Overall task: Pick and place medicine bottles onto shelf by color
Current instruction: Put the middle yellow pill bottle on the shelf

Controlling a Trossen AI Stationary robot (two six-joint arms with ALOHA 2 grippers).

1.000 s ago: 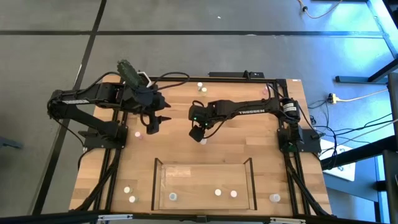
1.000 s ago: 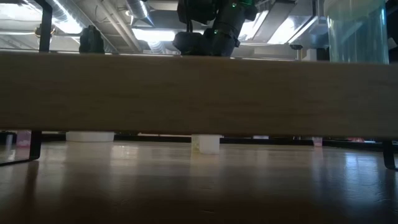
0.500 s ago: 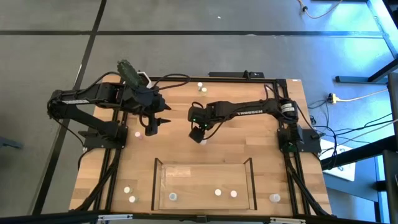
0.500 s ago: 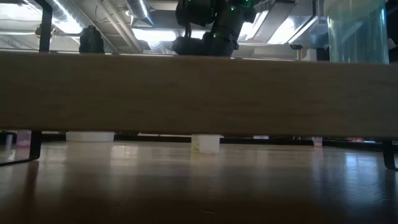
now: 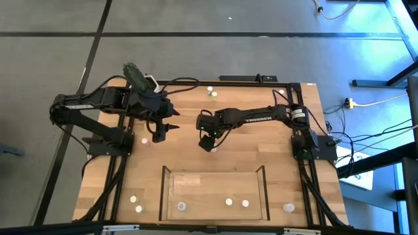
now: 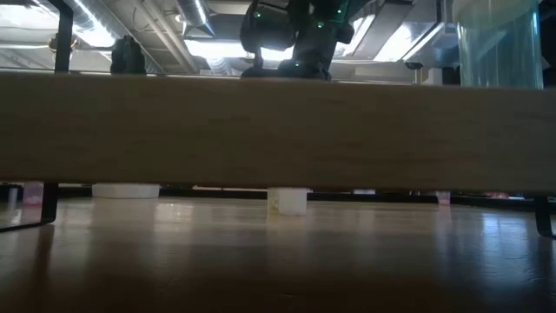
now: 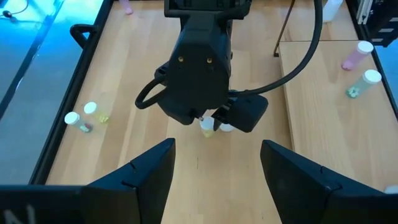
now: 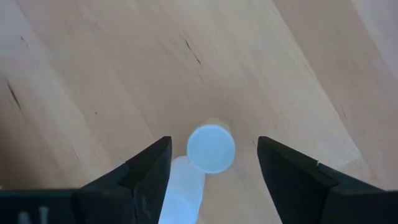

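Right pincer (image 5: 207, 141): over the middle of the light-wood surface (image 5: 261, 147), pointing down. Fingers spread wide, gripping nothing. In the right wrist view a small round white-capped medicine bottle (image 8: 211, 149) stands upright on the wood between the two dark fingers (image 8: 146, 171), clear of both. A second pale bottle (image 8: 181, 194) lies on its side, touching the first and close to one finger. The left wrist view shows the same pair of bottles right under the right pincer's tips.

Left pincer (image 5: 160, 133): above the surface's left part, well apart from the right pincer. Fingers spread, empty; the wrist view shows bare wood between them. A small pinkish bottle (image 5: 145, 140) stands just beside it.

Shelf, a raised wooden board on thin dark metal legs: at the near edge of the surface. Three small pale-capped bottles on top, along its near side.

Other loose bottles: two at the near left corner (image 5: 136, 203), one at the near right (image 5: 289, 207), two near the far edge (image 5: 211, 91).

Writing: white letters "TROSSEN" on the right arm's forearm (image 5: 261, 118), high view. No bottle label can be read.

Low view: mostly filled by a wood plank; one white bottle (image 6: 289, 201) shows beneath it.
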